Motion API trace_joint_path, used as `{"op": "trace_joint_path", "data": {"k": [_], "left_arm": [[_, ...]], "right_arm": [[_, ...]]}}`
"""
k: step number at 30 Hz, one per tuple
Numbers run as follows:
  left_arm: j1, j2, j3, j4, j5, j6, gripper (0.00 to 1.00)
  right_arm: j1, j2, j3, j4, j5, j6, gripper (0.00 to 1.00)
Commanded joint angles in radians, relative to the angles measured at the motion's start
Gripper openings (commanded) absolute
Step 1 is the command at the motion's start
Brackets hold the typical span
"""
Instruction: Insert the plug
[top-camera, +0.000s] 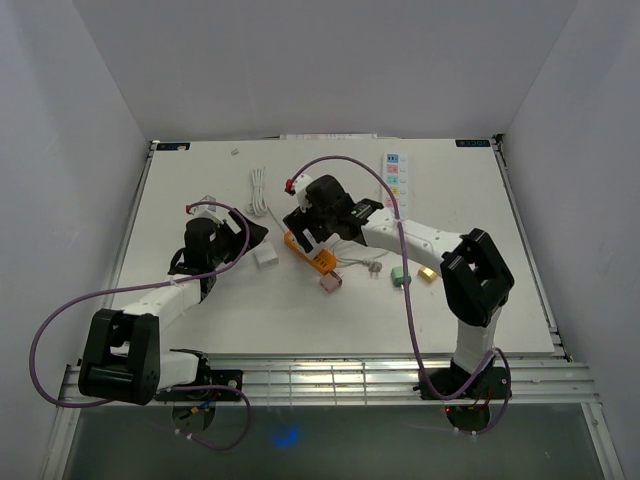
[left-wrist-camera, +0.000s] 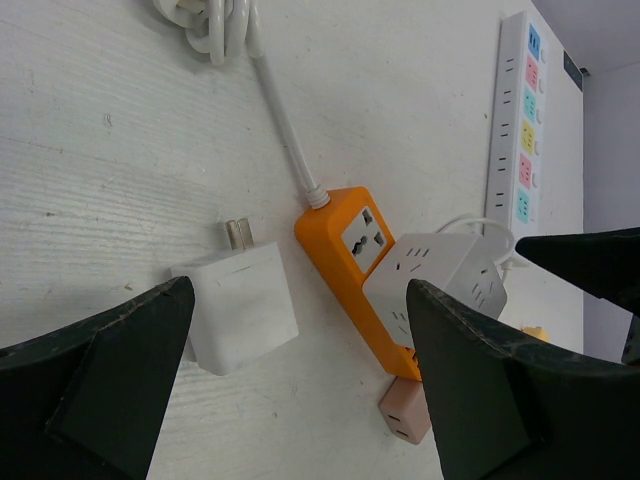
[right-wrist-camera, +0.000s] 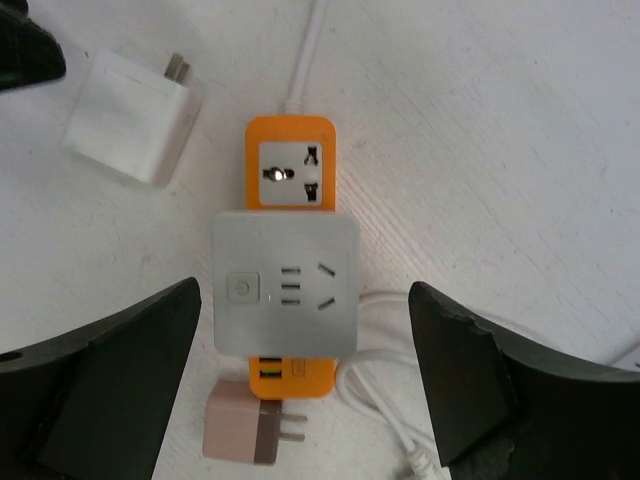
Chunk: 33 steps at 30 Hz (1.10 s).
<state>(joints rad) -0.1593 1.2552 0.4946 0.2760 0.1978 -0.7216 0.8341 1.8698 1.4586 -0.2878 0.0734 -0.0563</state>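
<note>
A white cube plug (right-wrist-camera: 285, 282) sits flat on the middle of the orange power strip (right-wrist-camera: 290, 170), covering one of its sockets. My right gripper (right-wrist-camera: 305, 360) is open above it, its fingers well clear of the cube on both sides. In the top view the right gripper (top-camera: 310, 235) hangs over the orange strip (top-camera: 320, 260). My left gripper (left-wrist-camera: 300, 340) is open too, over the table just left of a white charger (left-wrist-camera: 245, 305), holding nothing.
A pink two-pin plug (right-wrist-camera: 240, 432) lies at the strip's near end beside a loose white cable (right-wrist-camera: 390, 400). A long white strip with coloured sockets (top-camera: 393, 180), a coiled cable (top-camera: 259, 190), a green adapter (top-camera: 397, 274) and a gold one (top-camera: 427, 273) lie around.
</note>
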Motion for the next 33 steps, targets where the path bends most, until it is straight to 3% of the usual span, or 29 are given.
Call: {"op": "trace_joint_path", "data": {"k": [1,8,16,22,33], "left_arm": [[0.001,-0.017,0.018,-0.004,-0.006,0.014,0.98],[0.0,-0.008,0.022,-0.018,-0.015,0.014,0.98],[0.001,0.007,0.028,-0.02,-0.003,0.007,0.98],[0.0,0.021,0.035,-0.018,0.003,-0.002,0.98],[0.0,0.015,0.035,-0.026,-0.006,0.005,0.98]], "right_arm": [[-0.01,-0.121,-0.076,0.06,-0.004,-0.011,0.89],[-0.044,-0.328,-0.363,0.26,-0.015,0.024,0.89],[-0.044,-0.489,-0.527,0.197,-0.063,0.041,1.0],[-0.035,-0.52,-0.618,0.18,-0.147,0.084,0.86],[0.022,-0.402,-0.629,0.256,-0.09,0.124,0.77]]}}
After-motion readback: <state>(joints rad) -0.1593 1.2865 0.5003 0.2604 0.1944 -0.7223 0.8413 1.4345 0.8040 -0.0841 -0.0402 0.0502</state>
